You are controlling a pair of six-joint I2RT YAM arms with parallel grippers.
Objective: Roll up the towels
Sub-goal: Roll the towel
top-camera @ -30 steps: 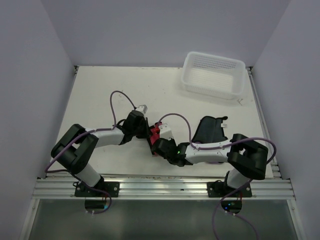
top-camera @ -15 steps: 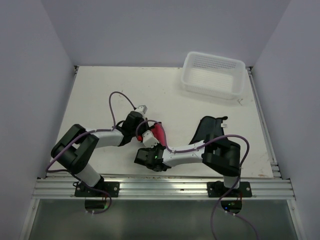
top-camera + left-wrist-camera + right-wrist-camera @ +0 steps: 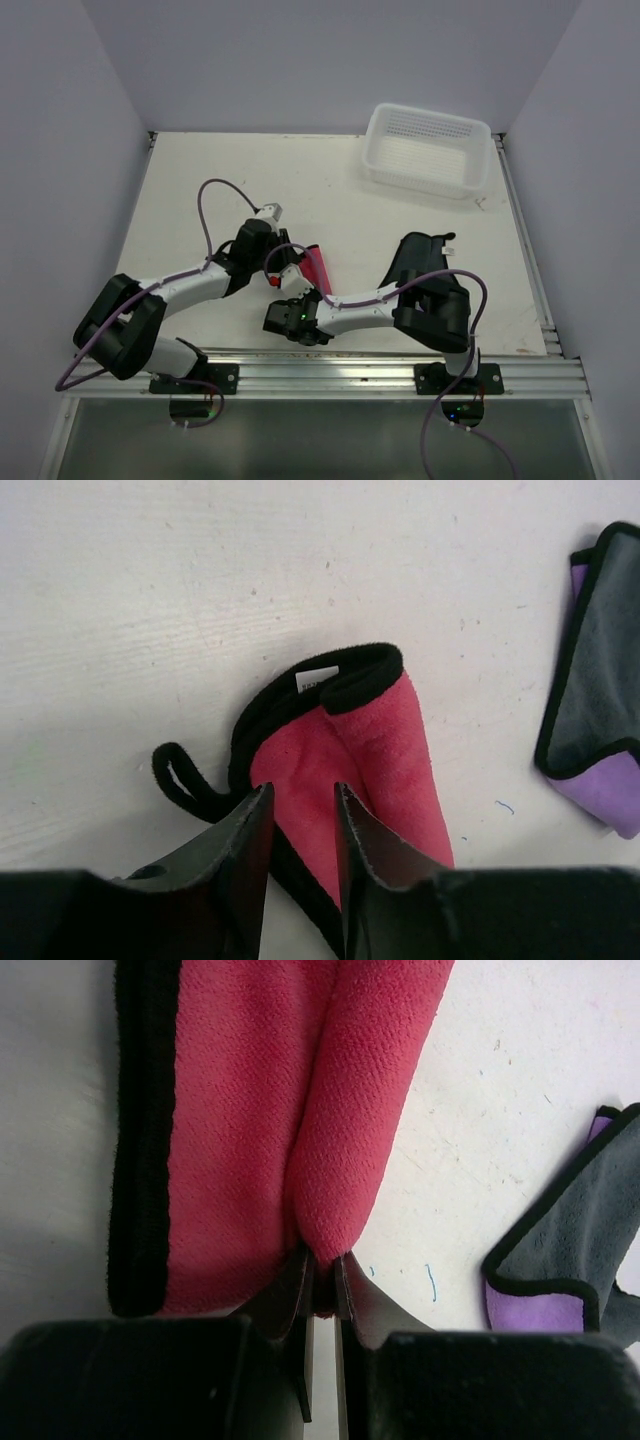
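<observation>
Nearest, right gripper (image 3: 322, 1285) pinches the end of the rolled fold of the pink towel (image 3: 290, 1110), jaws almost together with cloth between them. Left gripper (image 3: 302, 815) sits over the same towel (image 3: 345, 770) from the other side, jaws parted narrowly with pink cloth showing between the fingers (image 3: 245, 830); whether they touch it cannot be told. Pink towel (image 3: 316, 264) lies on the table (image 3: 200, 190) near centre, partly rolled, black edging (image 3: 330, 685) and a black loop (image 3: 180, 775) showing at one end. Purple towel (image 3: 420, 262), black-edged, lies flat to the right, apart from the pink one. Farther back at right stands a white basket (image 3: 428, 150)
</observation>
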